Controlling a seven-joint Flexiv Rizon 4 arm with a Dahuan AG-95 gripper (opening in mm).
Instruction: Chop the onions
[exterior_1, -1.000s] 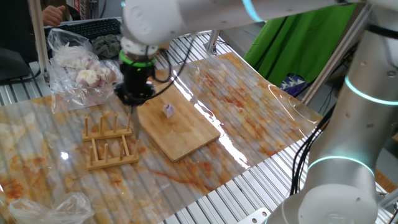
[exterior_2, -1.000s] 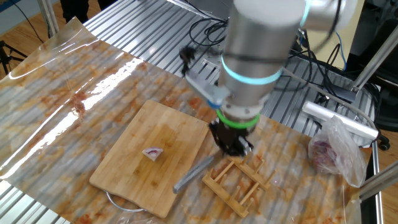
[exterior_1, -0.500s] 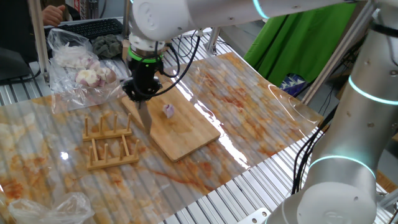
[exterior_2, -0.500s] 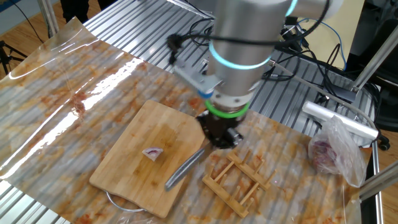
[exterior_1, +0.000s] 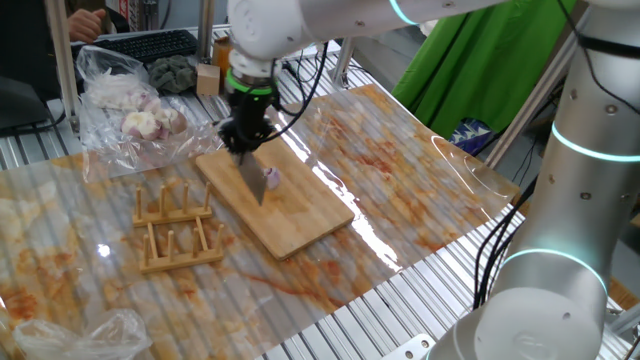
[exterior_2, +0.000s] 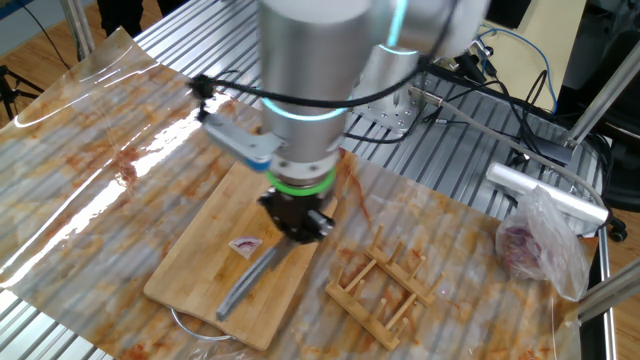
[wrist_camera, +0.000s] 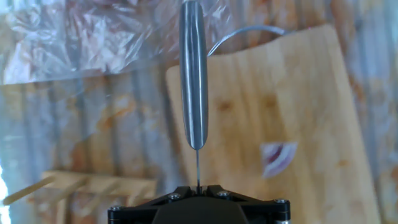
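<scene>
Jaws pinching the knife (wrist_camera: 193, 87) hang above the board (exterior_2: 205, 270), onion piece (exterior_2: 245, 245) seemingly just beside the blade.

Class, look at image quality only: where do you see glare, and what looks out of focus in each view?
One fixed view: white glare streaks on the plastic sheet beside the board. The other fixed view: the arm is blurred, glare on the sheet at left. Hand view: the knife is fairly sharp, but the onion piece is soft.

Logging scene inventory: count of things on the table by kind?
Board: 1
Onion piece: 1
Knife, in the hand: 1
Wooden rack: 1
Plastic bags: 2
Total: 6
</scene>
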